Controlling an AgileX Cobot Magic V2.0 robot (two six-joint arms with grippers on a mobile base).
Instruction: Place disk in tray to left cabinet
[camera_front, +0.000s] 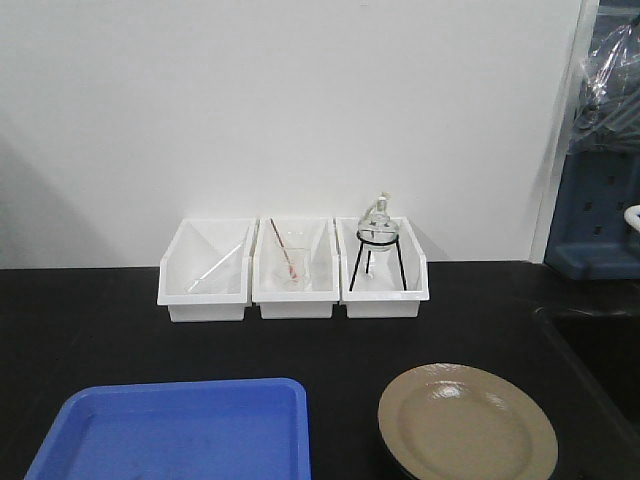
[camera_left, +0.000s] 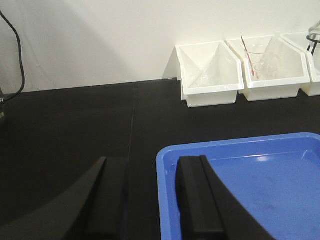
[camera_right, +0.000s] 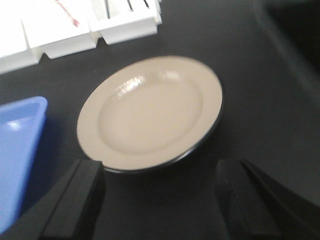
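Exterior front-facing view shows the disk (camera_front: 467, 425) lying flat on the black table (camera_front: 90, 320) at the near right, with its tan inside facing up. It is outside the tray (camera_front: 180, 435), which lies just to its left at the near edge; the two do not touch. In the right wrist view the right gripper (camera_right: 157, 172) hangs with its fingers spread wide and holding nothing; whether a finger touches the rim of the disk I cannot tell. In the left wrist view the left gripper (camera_left: 149, 172) also has its fingers apart and empty, with one finger above the left edge of the tray. Far behind, three white bins (camera_front: 293, 272) stand side by side against the white wall (camera_front: 300, 100). The right one holds a glass flask (camera_front: 378, 215) on a black stand (camera_front: 399, 266).
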